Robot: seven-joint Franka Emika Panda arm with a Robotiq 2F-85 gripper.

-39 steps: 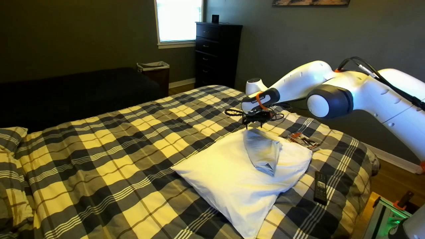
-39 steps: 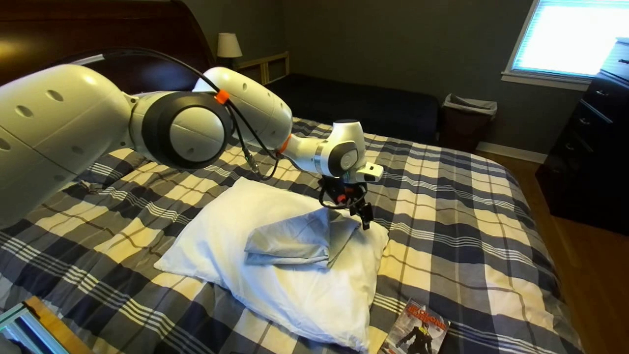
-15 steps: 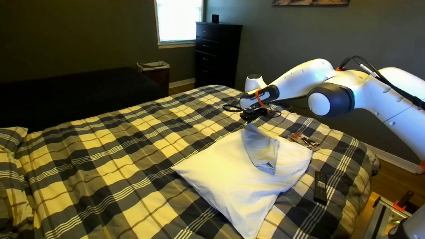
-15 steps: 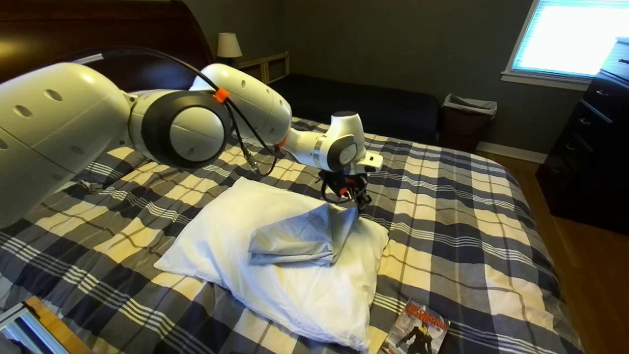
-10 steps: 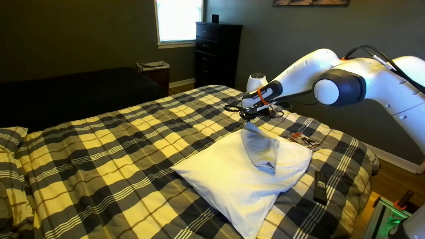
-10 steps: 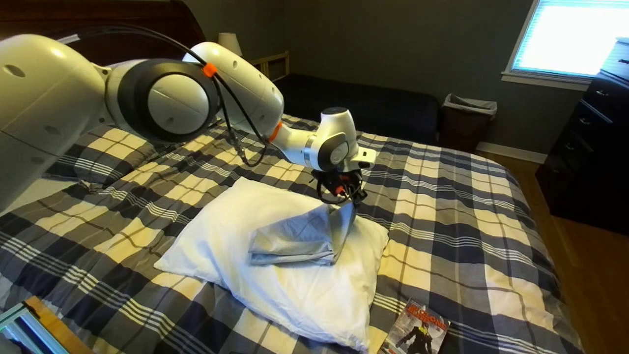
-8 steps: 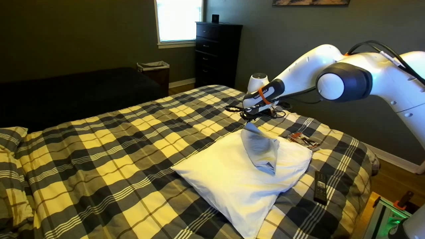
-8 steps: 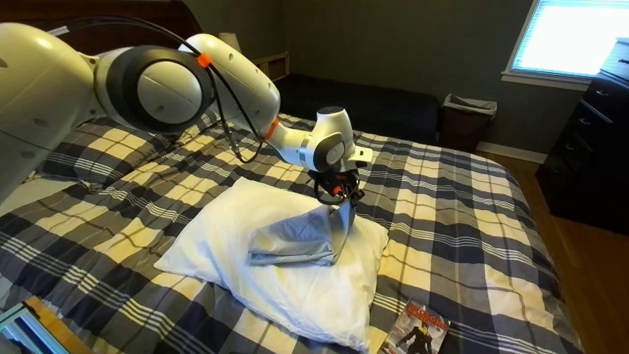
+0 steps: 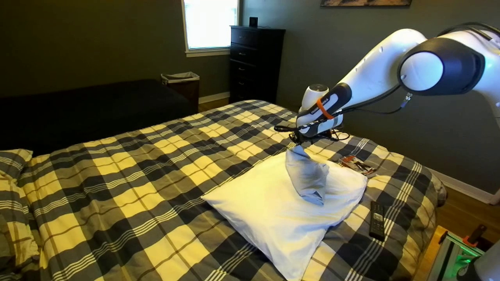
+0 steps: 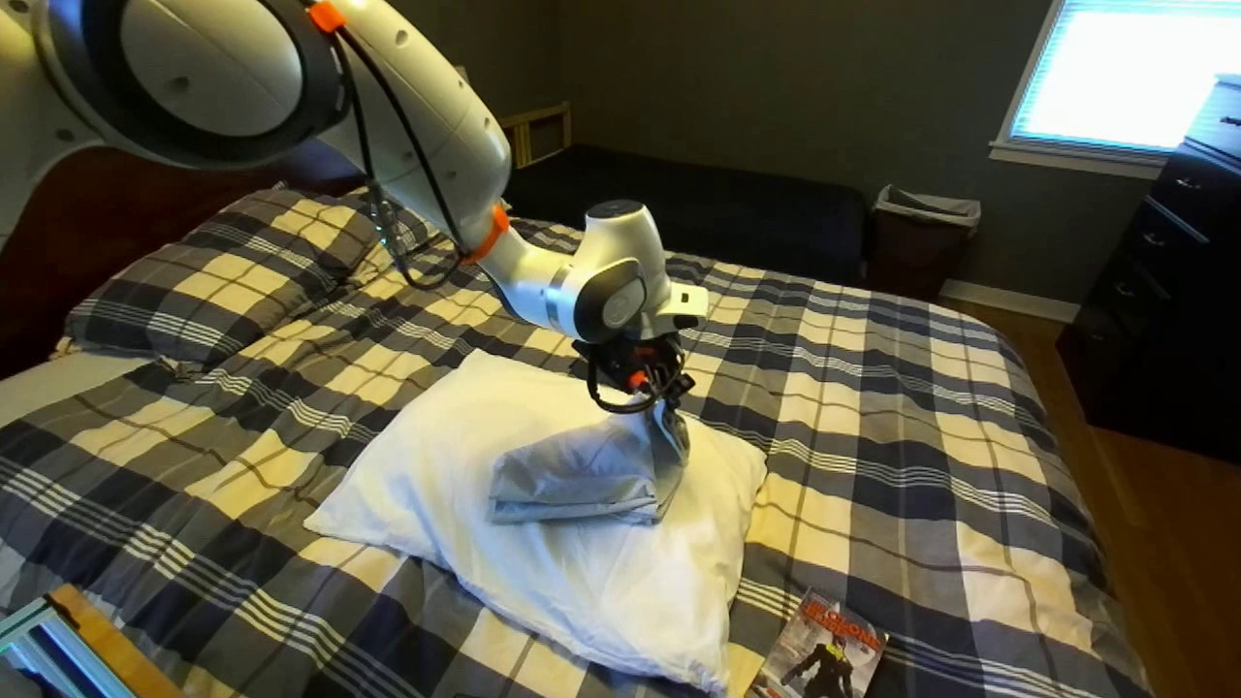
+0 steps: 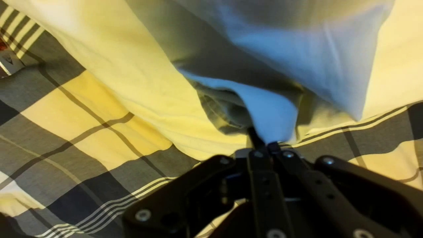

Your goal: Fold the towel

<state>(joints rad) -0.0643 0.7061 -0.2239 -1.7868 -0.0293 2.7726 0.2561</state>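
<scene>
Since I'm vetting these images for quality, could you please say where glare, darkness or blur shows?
In the wrist view, the towel looks blurred; in both exterior views, the window is overexposed; in an exterior view, the dresser darkens toward its base.

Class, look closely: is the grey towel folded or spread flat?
Partly folded: the towel shows stacked edges on the white pillow, but one end stands raised, pinched in the hand.

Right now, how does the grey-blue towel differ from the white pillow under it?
Colour: the towel is grey-blue; the pillow is white.
Size: the towel, as bunched, covers only part of the larger pillow.
Pose: the towel has one end pulled up, pinched in the gripper; the pillow lies on the plaid bed cover, ungripped.
Shared: both look soft and creased.
</scene>
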